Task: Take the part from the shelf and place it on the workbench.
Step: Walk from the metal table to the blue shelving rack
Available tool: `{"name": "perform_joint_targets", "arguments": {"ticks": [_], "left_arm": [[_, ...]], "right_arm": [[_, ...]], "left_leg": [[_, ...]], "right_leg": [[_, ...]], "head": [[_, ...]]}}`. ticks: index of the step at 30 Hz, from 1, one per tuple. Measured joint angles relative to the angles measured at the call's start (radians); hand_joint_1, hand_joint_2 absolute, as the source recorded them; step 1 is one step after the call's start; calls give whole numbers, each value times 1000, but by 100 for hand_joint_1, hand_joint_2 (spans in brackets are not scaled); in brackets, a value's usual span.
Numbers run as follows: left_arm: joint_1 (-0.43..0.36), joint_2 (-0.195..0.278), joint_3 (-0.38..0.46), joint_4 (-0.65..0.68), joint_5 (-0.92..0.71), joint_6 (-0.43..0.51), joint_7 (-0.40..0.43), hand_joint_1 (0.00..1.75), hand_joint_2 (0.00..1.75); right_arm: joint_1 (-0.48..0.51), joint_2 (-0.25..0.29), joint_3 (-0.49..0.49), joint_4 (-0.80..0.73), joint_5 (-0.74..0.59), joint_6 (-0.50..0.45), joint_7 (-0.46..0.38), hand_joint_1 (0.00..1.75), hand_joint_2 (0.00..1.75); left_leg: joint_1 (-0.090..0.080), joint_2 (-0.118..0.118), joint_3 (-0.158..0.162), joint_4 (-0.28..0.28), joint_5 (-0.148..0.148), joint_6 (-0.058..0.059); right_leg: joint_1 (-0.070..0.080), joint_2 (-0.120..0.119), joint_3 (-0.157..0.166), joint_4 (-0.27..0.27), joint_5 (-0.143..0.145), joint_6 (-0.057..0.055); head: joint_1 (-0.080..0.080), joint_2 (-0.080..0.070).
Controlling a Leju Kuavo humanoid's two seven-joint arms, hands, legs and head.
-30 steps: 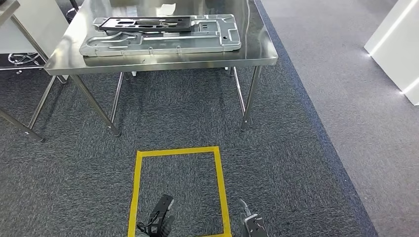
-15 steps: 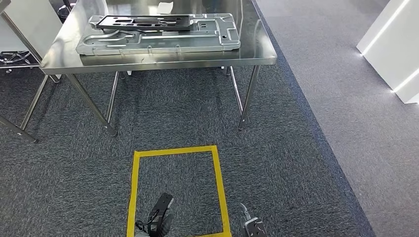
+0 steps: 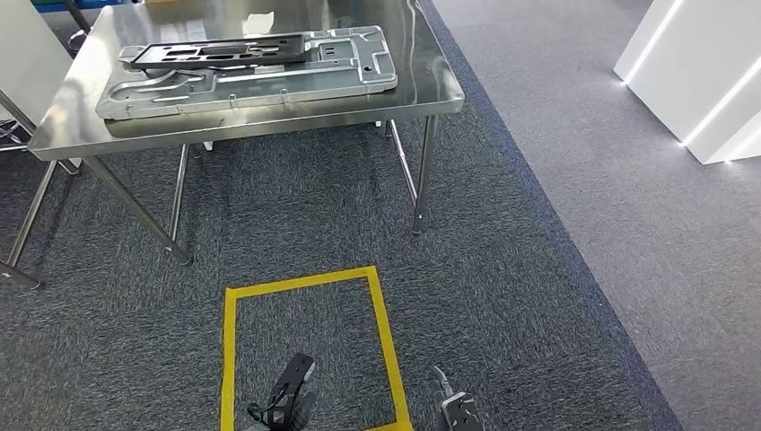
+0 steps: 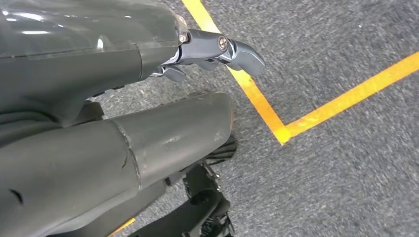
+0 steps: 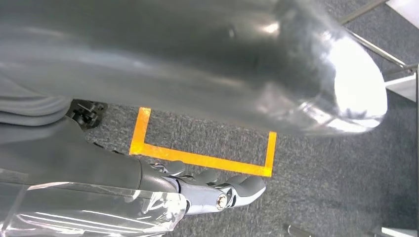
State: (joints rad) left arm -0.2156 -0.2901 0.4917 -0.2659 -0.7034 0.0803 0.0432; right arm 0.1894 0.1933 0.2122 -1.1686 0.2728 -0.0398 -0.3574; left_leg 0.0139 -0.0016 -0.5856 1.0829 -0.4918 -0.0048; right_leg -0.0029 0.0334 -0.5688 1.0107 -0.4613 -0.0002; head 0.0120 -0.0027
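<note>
A large silver metal part point(image 3: 251, 81) lies flat on the steel workbench point(image 3: 269, 121) ahead of me, with a black flat part point(image 3: 215, 51) resting on its far edge. My left hand point(image 3: 289, 400) and right hand point(image 3: 454, 411) hang low at the bottom of the head view, far from the bench. The left hand point(image 4: 217, 49) holds nothing, its fingers loosely stretched above the carpet. The right hand point(image 5: 217, 195) is also empty, with its fingers apart.
A yellow tape square point(image 3: 229, 359) marks the grey carpet just in front of me, between me and the bench. The bench's legs point(image 3: 420, 180) stand beyond it. A white lit block point(image 3: 700, 81) sits at the far right, and another table's leg point(image 3: 18, 269) at the left.
The whole picture has shifted: the camera has turned right, so bench and tape square sit further left. Both hands hang as before.
</note>
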Motion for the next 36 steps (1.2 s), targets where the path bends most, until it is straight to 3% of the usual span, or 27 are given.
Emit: {"name": "perform_joint_targets", "arguments": {"ticks": [2,4,6,9,10,11,12,14,16,18,21,22,25,26,29,33,35,36], "left_arm": [[-1,0,0,0,0,-1,1,0,0],[-1,-1,0,0,0,-2,3,0,0],[-1,-2,0,0,0,-3,4,0,0],[0,-2,0,0,0,-3,4,0,0],[2,-1,0,0,1,-4,4,0,0],[3,-1,0,0,1,-4,4,0,0],[4,-1,0,0,1,-4,4,0,0],[4,-1,0,0,2,-5,4,0,0],[3,-1,0,0,2,-4,4,0,0],[3,-1,0,0,2,-4,5,0,0],[2,-1,0,0,2,-4,8,0,0],[2,-1,0,0,2,-4,9,0,0],[5,0,0,0,2,-5,12,0,0],[6,1,0,0,2,-5,13,0,0],[8,3,0,0,2,-5,14,0,0],[8,3,0,0,2,-5,14,0,0],[7,4,0,0,2,-5,14,0,0],[7,4,0,0,2,-5,14,0,0]], "right_arm": [[0,-1,0,1,0,0,0,0,0],[0,-2,1,3,0,0,0,0,0],[1,-4,1,4,0,-1,0,0,0],[1,-5,1,5,0,-2,0,0,0],[1,-5,1,7,0,-2,0,0,0],[2,-5,1,9,0,-2,0,0,0],[3,-5,1,10,0,-2,0,0,0],[3,-5,1,12,0,-3,0,0,0],[1,-5,2,12,0,-3,-1,0,0],[1,-5,2,13,0,-3,-1,0,0],[2,-5,3,13,-1,-4,-1,0,0],[1,-4,4,13,-1,-5,-1,0,0],[0,-4,5,15,-1,-6,-1,0,0],[0,-4,5,17,-1,-7,-1,0,0],[1,-4,6,20,-1,-7,-1,0,0],[1,-4,6,20,-1,-7,-1,0,0],[0,-4,6,20,-1,-7,-1,0,0],[0,-4,7,20,-1,-9,-1,0,0]], "left_leg": [[-2,-9,20,-47,8,10],[-3,-6,19,-50,12,23],[-1,-1,19,-56,17,36],[-1,10,18,-57,19,45],[-2,14,17,-57,19,46],[-2,18,17,-57,18,46],[-2,21,17,-57,18,46],[-3,26,21,-57,16,44],[-6,30,24,-57,13,37],[-7,36,25,-59,12,26],[-6,34,23,-43,-5,9],[-6,27,9,-9,-28,4],[-3,12,-78,174,-116,-3],[-3,12,-96,211,-122,-4],[-3,12,-92,195,-85,-5],[-3,12,-80,168,-68,-5],[-2,7,-38,79,-23,-3],[-3,2,-14,25,-3,4]], "right_leg": [[2,5,-7,8,-3,11],[2,7,-11,9,-3,21],[0,-3,-20,33,-21,31],[-4,-23,-99,199,-108,46],[-5,-24,-127,255,-127,48],[-6,-26,-142,281,-128,49],[-7,-27,-137,268,-109,48],[-5,-38,-75,145,-42,39],[3,-55,-19,30,-4,26],[10,-56,-9,4,-3,17],[3,-43,-3,-12,7,0],[0,-39,1,-19,10,-5],[-1,-29,1,-19,11,-12],[0,-24,0,-17,10,-12],[-1,-12,0,-12,8,-10],[-1,-10,0,-11,7,-10],[-1,-4,1,-7,4,-6],[-1,1,-1,-3,3,1]], "head": [[0,0],[0,0],[4,0],[12,0],[12,0],[12,0],[12,0],[12,0],[12,0],[12,0],[10,0],[8,0],[3,0],[2,0],[2,0],[2,0],[2,0],[2,0]]}}
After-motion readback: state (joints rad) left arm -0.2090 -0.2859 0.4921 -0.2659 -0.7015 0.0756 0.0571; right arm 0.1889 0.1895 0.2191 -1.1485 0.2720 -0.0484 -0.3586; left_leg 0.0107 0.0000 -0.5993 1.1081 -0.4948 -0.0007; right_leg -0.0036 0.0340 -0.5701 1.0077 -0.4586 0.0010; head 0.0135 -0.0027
